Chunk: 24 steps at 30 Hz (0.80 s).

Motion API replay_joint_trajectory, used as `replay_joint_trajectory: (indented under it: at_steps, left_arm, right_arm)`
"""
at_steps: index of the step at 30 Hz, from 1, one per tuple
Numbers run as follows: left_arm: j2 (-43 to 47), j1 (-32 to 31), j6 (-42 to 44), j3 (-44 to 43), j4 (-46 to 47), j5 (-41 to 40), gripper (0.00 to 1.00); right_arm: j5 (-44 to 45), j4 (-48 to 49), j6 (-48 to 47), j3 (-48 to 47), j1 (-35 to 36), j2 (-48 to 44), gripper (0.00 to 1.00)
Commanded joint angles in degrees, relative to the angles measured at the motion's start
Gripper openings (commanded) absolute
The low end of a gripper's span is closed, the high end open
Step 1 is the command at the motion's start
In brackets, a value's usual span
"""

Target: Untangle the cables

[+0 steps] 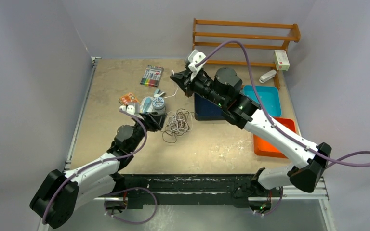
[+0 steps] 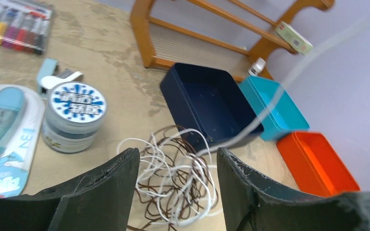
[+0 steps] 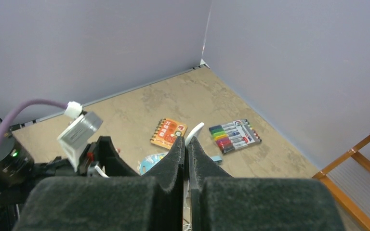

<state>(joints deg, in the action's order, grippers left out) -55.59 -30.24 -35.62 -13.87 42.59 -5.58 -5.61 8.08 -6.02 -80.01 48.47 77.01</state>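
The cables (image 1: pixel 177 124) lie in a loose tangle of white and dark brown loops at the table's middle, also seen in the left wrist view (image 2: pixel 178 180). My left gripper (image 1: pixel 158 120) hovers open just left of the pile, and the tangle shows between its two black fingers (image 2: pixel 106 187). My right gripper (image 1: pixel 174 77) is raised at the back, shut on a white cable end (image 3: pixel 195 130) that pokes out past its fingertips. One white strand (image 2: pixel 270 106) runs slack from the pile up toward the right gripper.
A marker pack (image 1: pixel 152 76), an orange notebook (image 1: pixel 128 99), a blue carded package (image 1: pixel 146 103) and a round tub (image 1: pixel 158 103) lie behind the left gripper. Navy (image 1: pixel 203 111), teal (image 1: pixel 266 98) and orange (image 1: pixel 275 140) trays sit right. A wooden rack (image 1: pixel 245 34) stands at the back.
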Motion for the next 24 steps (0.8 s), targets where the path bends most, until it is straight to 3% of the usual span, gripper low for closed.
replay_joint_trajectory:
  at_steps: [1,5,9,20,24]
  left_arm:
    - [1.67,-6.23,13.30,1.86,9.97,0.36,0.60]
    - [-1.03,-9.79,21.71,1.80,12.91,0.54,0.60]
    - [-5.32,-9.78,24.21,1.46,18.30,-0.11,0.61]
    - [-23.19,-9.85,23.94,-2.26,35.66,5.95,0.59]
    - [-28.63,-9.91,24.08,-4.17,38.44,4.18,0.52]
  right_arm:
    - [-1.95,-0.01,0.61,-3.78,0.08,0.92,0.00]
    - [-3.30,-1.48,0.56,-5.13,0.13,2.17,0.00]
    - [-5.39,-2.58,-0.20,-6.47,0.14,3.11,0.00]
    - [-9.16,-1.17,1.29,-5.82,0.14,2.23,0.00]
    - [-11.11,-0.45,1.46,-5.34,0.09,1.15,0.00]
